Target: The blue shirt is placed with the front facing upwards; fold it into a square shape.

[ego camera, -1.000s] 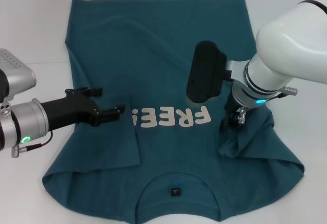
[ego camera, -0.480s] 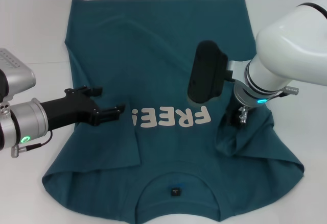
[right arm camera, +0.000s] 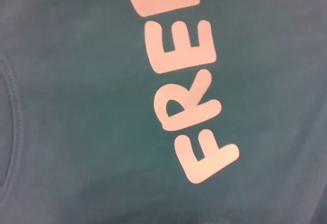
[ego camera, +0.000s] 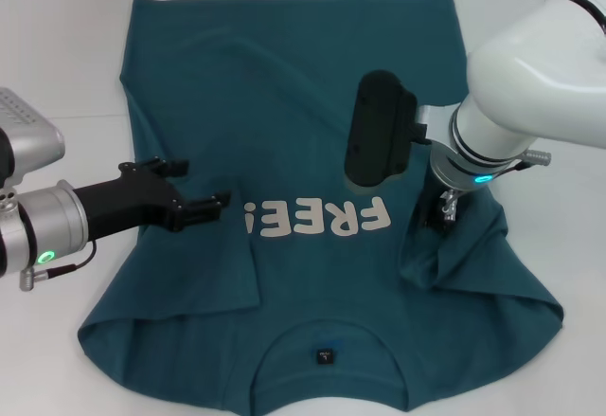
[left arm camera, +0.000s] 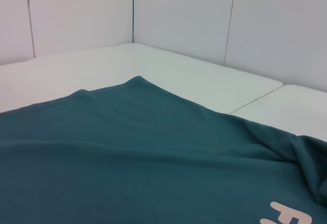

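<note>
The blue shirt (ego camera: 284, 84) lies spread on the white table (ego camera: 57, 75), front up, collar nearest me, white "FREE" letters (ego camera: 317, 218) on the chest. Its left sleeve is folded in over the chest. My left gripper (ego camera: 206, 189) hovers low over that folded edge, fingers apart and empty. My right gripper (ego camera: 438, 224) is shut on bunched cloth of the right sleeve (ego camera: 445, 260) and holds it lifted just right of the letters. The left wrist view shows the shirt's (left arm camera: 127, 147) far part. The right wrist view shows the letters (right arm camera: 189, 96) close up.
The neck label (ego camera: 325, 355) sits at the collar near the front edge. Bare white table (left arm camera: 204, 81) surrounds the shirt, with white walls (left arm camera: 276, 25) behind it.
My right gripper has shifted slightly up and inward with the sleeve cloth pinched in it, drawing the fold tighter. The left arm has not moved.
</note>
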